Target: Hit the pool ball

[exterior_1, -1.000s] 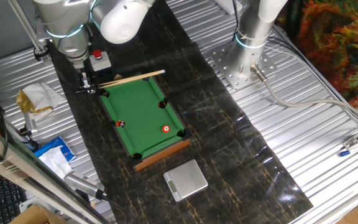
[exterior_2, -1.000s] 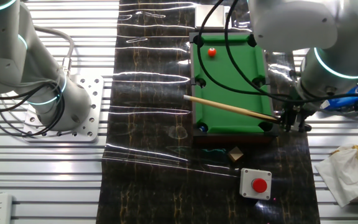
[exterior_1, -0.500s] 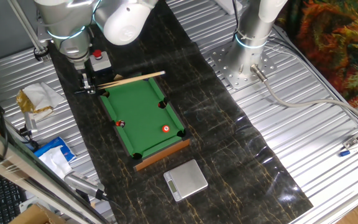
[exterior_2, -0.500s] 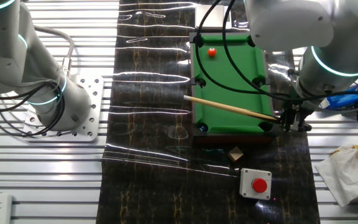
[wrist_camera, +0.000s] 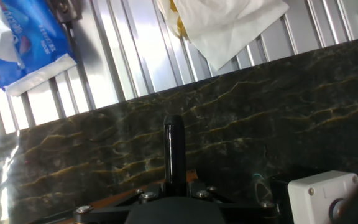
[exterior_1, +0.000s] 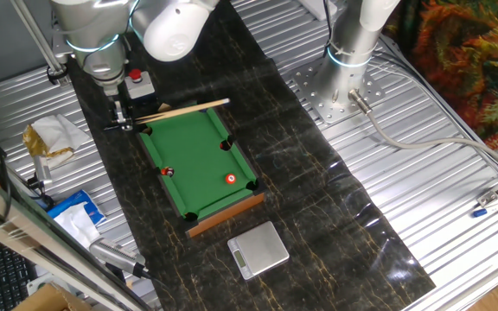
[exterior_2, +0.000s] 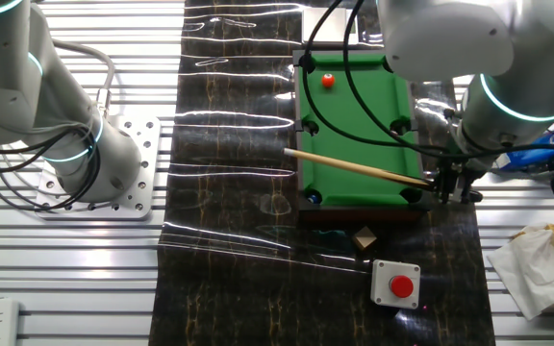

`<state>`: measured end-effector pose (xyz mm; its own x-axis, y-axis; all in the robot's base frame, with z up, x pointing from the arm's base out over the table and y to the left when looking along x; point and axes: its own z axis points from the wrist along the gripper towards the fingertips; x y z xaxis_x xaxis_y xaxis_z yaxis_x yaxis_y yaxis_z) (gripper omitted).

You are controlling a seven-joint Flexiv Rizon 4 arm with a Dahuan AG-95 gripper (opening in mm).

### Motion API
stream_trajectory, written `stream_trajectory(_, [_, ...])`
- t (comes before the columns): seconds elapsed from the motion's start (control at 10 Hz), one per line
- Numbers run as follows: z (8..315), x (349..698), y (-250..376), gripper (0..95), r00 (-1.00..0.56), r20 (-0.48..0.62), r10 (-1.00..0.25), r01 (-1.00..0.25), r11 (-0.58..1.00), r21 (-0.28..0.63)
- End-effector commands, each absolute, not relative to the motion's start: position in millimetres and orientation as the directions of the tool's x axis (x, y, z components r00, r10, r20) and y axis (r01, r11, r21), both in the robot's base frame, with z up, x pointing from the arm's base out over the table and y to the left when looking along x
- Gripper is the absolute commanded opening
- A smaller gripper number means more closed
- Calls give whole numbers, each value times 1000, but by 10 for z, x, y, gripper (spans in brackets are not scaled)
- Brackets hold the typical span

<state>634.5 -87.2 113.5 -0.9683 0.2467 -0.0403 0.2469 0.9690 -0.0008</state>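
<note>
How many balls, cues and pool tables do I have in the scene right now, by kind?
Balls: 2, the red pool ball and a darker ball.
Cues: 1, the wooden cue, lying across one end of the table with the gripper at its butt end.
Pool tables: 1, the green pool table.
Total: 4.

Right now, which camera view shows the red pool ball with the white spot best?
One fixed view shows the pool ball best: its white spot faces the camera, near a corner pocket of the green pool table. The other fixed view shows it only as a small red dot. The hand view does not show it at all.
</note>
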Motion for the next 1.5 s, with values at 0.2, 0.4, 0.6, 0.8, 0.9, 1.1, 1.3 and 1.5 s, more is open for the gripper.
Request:
stream_trajectory(0.2, [1136,6344,-869,0,-968,-44,246,246,969,5])
stream_trajectory(0.4, [1135,6344,-866,0,-969,-44,244,244,970,7])
stream_trajectory(0.6, [1093,6329,-818,0,-968,-46,245,245,969,5])
stream_trajectory(0.8, [1020,6292,-740,0,-967,-54,247,247,969,8])
stream_trajectory(0.9, [980,6253,-716,0,-968,-62,242,242,970,10])
stream_trajectory(1.1, [931,6178,-718,0,-970,-70,233,232,973,12])
stream_trajectory(1.3, [911,6142,-723,0,-973,-76,218,218,976,14])
stream_trajectory(1.5, [911,6142,-723,190,-977,-78,198,197,980,11])
